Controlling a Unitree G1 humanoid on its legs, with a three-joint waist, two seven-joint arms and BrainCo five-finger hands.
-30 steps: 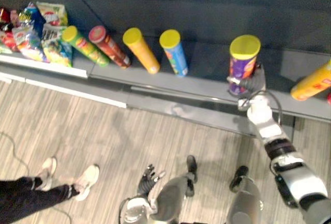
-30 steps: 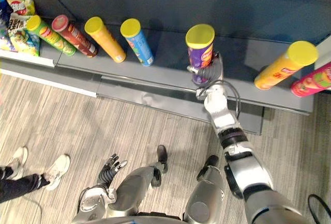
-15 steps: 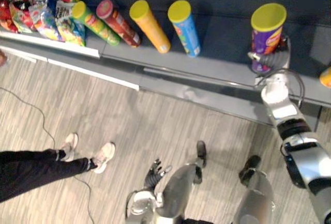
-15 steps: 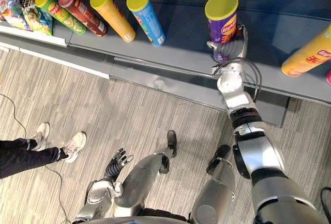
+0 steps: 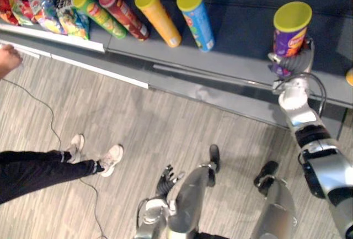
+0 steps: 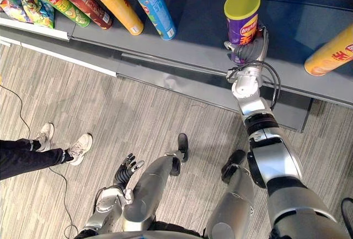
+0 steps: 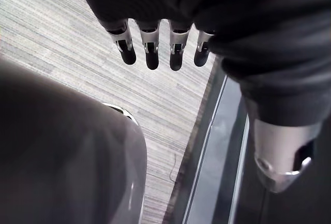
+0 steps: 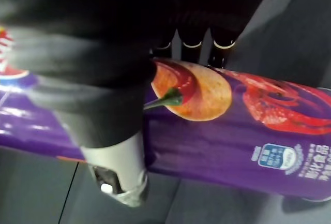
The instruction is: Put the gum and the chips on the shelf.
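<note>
Purple chips can (image 6: 241, 18) with a yellow lid stands upright on the dark shelf (image 6: 193, 35). Right hand (image 6: 251, 51) is wrapped round its lower half, fingers and thumb curled on it. Label art is a red chili (image 8: 176, 87) on a chip, small print too blurred to read. Left hand (image 6: 126, 170) hangs low over the floor, fingers relaxed, holding nothing.

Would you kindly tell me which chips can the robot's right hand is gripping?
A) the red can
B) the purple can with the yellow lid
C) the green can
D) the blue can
B: the right hand has its fingers curled round the purple can, which it holds upright at the shelf; the right wrist view shows the same grasp.
</note>
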